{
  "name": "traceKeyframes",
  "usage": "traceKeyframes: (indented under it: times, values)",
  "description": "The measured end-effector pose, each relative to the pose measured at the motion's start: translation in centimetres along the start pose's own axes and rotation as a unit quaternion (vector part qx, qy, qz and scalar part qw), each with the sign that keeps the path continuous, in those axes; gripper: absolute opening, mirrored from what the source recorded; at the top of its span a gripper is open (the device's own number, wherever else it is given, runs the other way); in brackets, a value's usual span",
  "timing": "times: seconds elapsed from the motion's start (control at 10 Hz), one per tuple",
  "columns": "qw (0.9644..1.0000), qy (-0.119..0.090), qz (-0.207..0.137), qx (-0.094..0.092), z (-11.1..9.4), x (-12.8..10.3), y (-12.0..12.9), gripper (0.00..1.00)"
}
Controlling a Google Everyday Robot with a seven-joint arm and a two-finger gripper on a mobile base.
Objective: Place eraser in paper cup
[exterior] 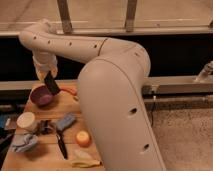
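My gripper (49, 79) hangs from the big cream arm at the left, above the right rim of the purple bowl (40, 96). It is shut on the eraser (52, 85), a dark block held tilted just over the bowl's edge. The paper cup (26, 120), small and cream-white, stands on the wooden table (47, 160) in front of and left of the bowl, below and left of the gripper. The red-orange bowl is hidden behind the arm.
A blue-grey block (65, 121), a black-handled knife (61, 144), an orange ball (83, 138), a yellow piece (84, 159), a blue cloth (23, 143) and an orange stick (69, 91) lie on the table. The arm's bulk covers the table's right side.
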Motion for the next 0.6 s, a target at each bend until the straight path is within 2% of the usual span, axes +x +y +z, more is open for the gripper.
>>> traceKeyframes:
  times: [0.2,0.3,0.4,0.6]
  values:
    - [0.9974,-0.022,-0.058,-0.036,-0.8,0.6,3.6,0.0]
    - [0.993,-0.04,-0.094,-0.059,-1.7,1.1,5.4,0.0]
    - [0.9861,-0.061,-0.131,-0.081,-2.9,1.7,7.1,0.0]
    - [0.9816,-0.071,-0.152,-0.092,-3.5,1.9,8.1,0.0]
